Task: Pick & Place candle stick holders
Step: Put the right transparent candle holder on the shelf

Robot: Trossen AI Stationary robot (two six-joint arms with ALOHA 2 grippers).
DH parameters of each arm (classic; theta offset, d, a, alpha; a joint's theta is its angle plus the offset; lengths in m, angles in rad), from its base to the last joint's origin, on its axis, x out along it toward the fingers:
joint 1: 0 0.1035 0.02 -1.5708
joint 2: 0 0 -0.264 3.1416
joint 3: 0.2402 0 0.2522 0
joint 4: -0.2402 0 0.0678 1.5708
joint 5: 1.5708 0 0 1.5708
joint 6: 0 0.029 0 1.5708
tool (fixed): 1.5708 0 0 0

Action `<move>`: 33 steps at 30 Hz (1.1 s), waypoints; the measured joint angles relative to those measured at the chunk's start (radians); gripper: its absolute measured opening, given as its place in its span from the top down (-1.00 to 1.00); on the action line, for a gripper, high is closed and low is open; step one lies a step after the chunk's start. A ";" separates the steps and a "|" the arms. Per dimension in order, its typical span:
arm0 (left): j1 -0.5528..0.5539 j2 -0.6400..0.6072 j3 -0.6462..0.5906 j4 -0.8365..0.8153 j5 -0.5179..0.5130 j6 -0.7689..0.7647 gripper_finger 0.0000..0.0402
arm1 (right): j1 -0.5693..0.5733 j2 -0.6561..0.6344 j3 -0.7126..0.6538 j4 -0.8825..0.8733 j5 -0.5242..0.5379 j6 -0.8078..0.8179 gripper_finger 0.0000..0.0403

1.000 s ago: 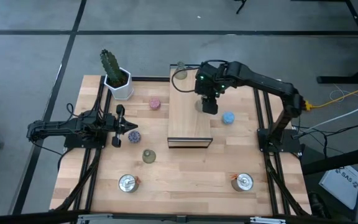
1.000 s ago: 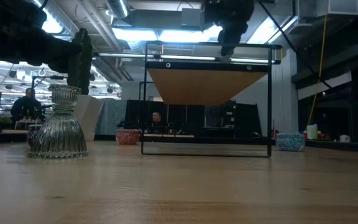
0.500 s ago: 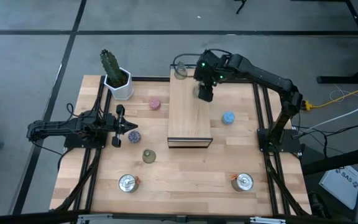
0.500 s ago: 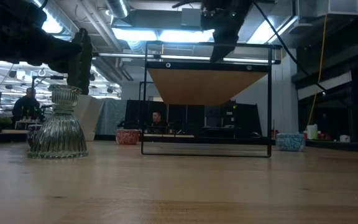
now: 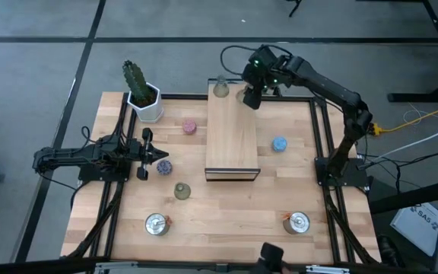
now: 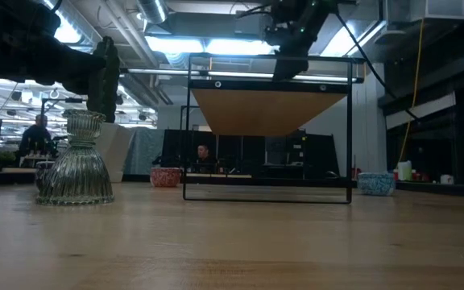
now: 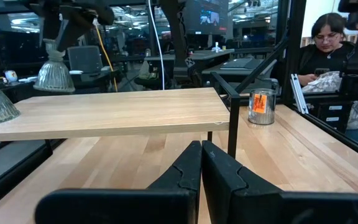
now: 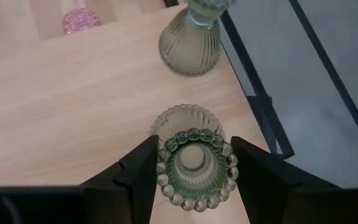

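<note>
candle stick holders: at 9 o'clock my left gripper (image 5: 160, 156) waits, fingers together, beside the purple holder (image 5: 163, 164). at 12 o'clock my right gripper (image 8: 191, 163) clamps an olive-green holder (image 8: 190, 155) over the wooden board (image 5: 232, 137)'s far end, arm stretched forward; a careless drop could knock its neighbour (image 8: 190, 38) or roll off.

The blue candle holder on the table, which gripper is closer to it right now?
The right. The right gripper is above the raised board's far end, gripping an olive-green holder, just beyond the blue holder. The left gripper waits across the board, by the purple holder.
</note>
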State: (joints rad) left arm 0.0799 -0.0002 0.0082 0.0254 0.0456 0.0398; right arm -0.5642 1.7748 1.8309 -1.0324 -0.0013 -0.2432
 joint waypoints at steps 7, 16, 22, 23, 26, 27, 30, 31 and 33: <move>0.000 0.000 0.000 0.000 0.000 0.000 0.97 | -0.021 0.038 -0.002 0.004 -0.033 -0.002 0.06; 0.000 0.000 0.000 0.000 0.000 0.000 0.97 | -0.030 0.047 -0.002 0.030 -0.043 -0.008 0.06; 0.000 0.000 0.000 0.000 0.000 0.000 0.97 | -0.030 0.048 -0.002 0.034 -0.040 -0.008 0.02; 0.000 0.000 0.000 0.000 0.000 0.000 0.97 | -0.030 0.048 -0.002 0.037 -0.040 -0.008 0.01; 0.000 0.000 0.000 0.000 0.000 0.000 0.97 | -0.030 0.048 -0.002 0.049 -0.036 -0.010 -0.05; 0.000 0.000 0.000 0.000 0.000 0.000 0.97 | -0.030 0.048 -0.002 0.051 -0.036 -0.010 -0.07; 0.000 0.000 0.000 0.000 0.000 0.000 0.97 | -0.030 0.048 -0.002 0.054 -0.036 -0.011 -0.12; 0.000 0.000 0.000 0.000 0.000 0.000 0.97 | -0.030 0.048 -0.002 0.056 -0.036 -0.011 -0.13; 0.000 0.000 0.000 0.000 0.000 0.000 0.97 | -0.030 0.048 -0.002 0.065 -0.036 -0.011 -0.15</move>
State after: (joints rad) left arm 0.0799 0.0002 0.0082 0.0254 0.0456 0.0395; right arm -0.5945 1.8233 1.8294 -0.9677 -0.0372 -0.2540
